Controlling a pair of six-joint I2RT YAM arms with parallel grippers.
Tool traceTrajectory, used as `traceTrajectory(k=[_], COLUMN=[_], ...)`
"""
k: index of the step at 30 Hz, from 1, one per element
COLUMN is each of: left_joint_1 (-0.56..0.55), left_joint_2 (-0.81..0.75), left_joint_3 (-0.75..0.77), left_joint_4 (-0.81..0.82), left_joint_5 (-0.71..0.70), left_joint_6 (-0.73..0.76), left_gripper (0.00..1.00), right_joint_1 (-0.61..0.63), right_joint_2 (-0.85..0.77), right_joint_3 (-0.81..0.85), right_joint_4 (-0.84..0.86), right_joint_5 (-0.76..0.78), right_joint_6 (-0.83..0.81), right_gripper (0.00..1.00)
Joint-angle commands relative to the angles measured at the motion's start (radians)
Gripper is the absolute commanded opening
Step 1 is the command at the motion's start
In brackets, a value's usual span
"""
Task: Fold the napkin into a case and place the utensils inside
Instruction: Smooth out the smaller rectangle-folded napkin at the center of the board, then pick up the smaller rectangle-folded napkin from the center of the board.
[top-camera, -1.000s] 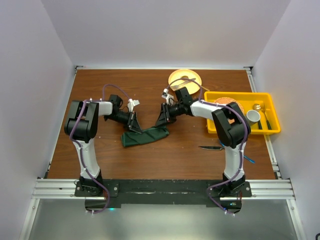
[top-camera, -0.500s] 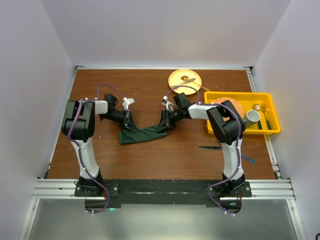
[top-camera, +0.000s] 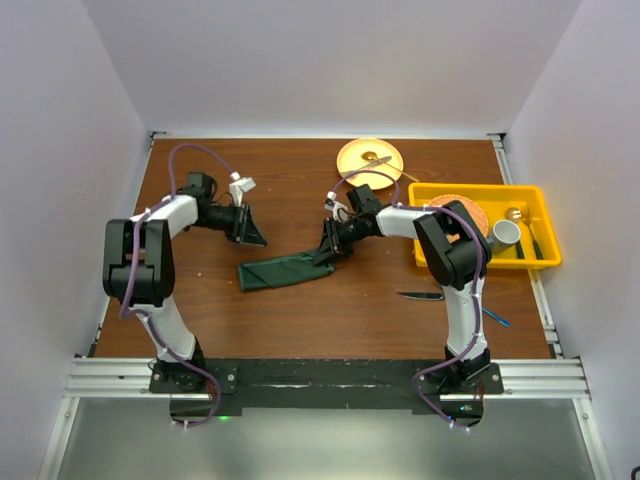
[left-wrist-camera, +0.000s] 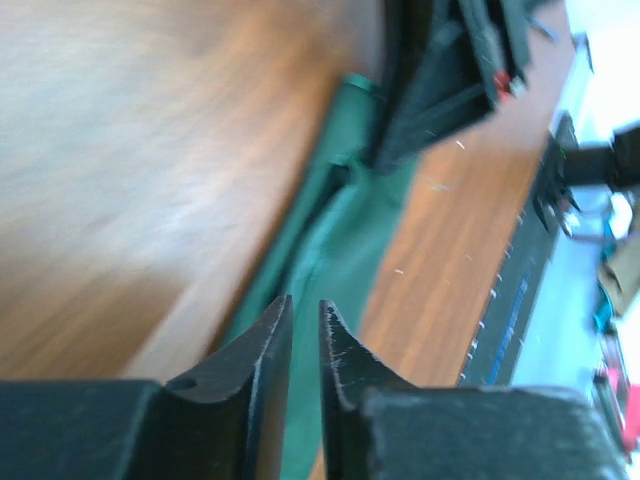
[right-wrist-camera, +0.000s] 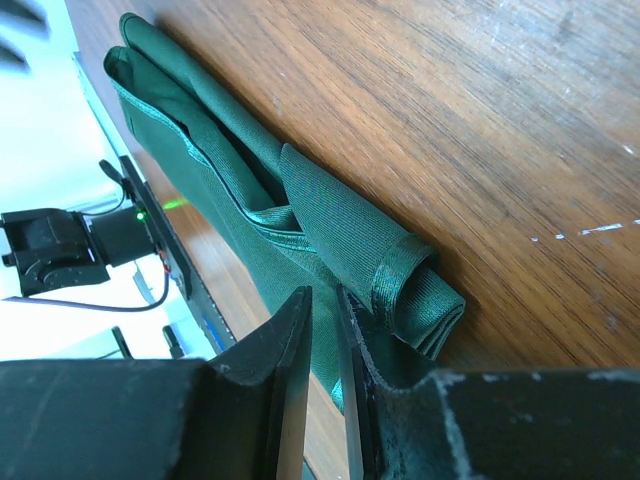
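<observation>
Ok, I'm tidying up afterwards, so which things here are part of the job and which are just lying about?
Job: napkin, knife, blue fork.
Lying about: yellow plate, metal cutlery on it, yellow bin, cup.

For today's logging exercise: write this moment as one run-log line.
napkin folded into narrow strip | left gripper off napkin, slightly open, empty | right gripper at napkin's end, grip unclear
</observation>
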Motion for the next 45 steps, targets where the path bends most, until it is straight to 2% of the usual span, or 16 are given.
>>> traceTrajectory(k=[1, 3, 4, 6, 10, 12, 13, 14, 15, 16, 20, 25, 27, 36, 45], left_joint_1=[-0.115, -0.146, -0.161, -0.163, -0.151, -0.140, -0.138, -0.138, -0.138, -0.140, -0.140, -0.167, -0.189, -0.264, -0.302], left_joint_2=[0.009, 0.026, 0.044, 0.070, 0.190, 0.196, 0.187, 0.173, 0.132, 0.109, 0.049, 0.090, 0.126, 0.280, 0.351], left_joint_3=[-0.031, -0.043, -0.068, -0.088, -0.086, -0.085, -0.074, -0.060, -0.019, 0.009, 0.122, 0.201, 0.225, 0.336, 0.346], left_joint_4=[-0.050, -0.012, 0.020, 0.109, 0.106, 0.077, 0.056, -0.003, -0.037, -0.074, -0.118, -0.136, -0.147, -0.246, -0.320], left_joint_5=[0.082, 0.077, 0.064, -0.005, -0.136, -0.106, -0.081, -0.021, 0.008, 0.017, -0.105, -0.208, -0.219, -0.217, -0.111], left_joint_6=[0.050, 0.018, -0.054, -0.117, -0.168, -0.145, -0.086, -0.041, 0.006, 0.103, 0.148, 0.209, 0.238, 0.324, 0.358], left_gripper=[0.16, 0.14, 0.14, 0.12, 0.11, 0.13, 0.16, 0.19, 0.28, 0.31, 0.38, 0.45, 0.52, 0.54, 0.51], right_joint_1=[-0.015, -0.015, -0.016, -0.016, -0.016, -0.015, -0.015, -0.015, -0.015, -0.013, -0.015, -0.010, -0.012, -0.012, -0.010], right_joint_2=[0.047, 0.041, 0.039, 0.036, 0.033, 0.032, 0.032, 0.030, 0.032, 0.032, 0.024, 0.018, 0.016, 0.009, 0.006], right_joint_3=[-0.015, -0.024, -0.027, -0.031, -0.042, -0.042, -0.042, -0.041, -0.041, -0.039, -0.045, -0.056, -0.061, -0.068, -0.080], right_joint_4=[-0.069, -0.068, -0.068, -0.074, -0.080, -0.086, -0.089, -0.088, -0.089, -0.088, -0.078, -0.071, -0.066, -0.057, -0.043], right_joint_5=[0.207, 0.208, 0.208, 0.210, 0.221, 0.234, 0.239, 0.248, 0.251, 0.253, 0.265, 0.262, 0.261, 0.250, 0.245], right_joint_6=[-0.072, -0.079, -0.083, -0.092, -0.118, -0.134, -0.149, -0.155, -0.163, -0.174, -0.188, -0.195, -0.195, -0.192, -0.184], right_gripper=[0.22, 0.22, 0.22, 0.21, 0.21, 0.21, 0.21, 0.21, 0.21, 0.20, 0.20, 0.20, 0.19, 0.20, 0.19])
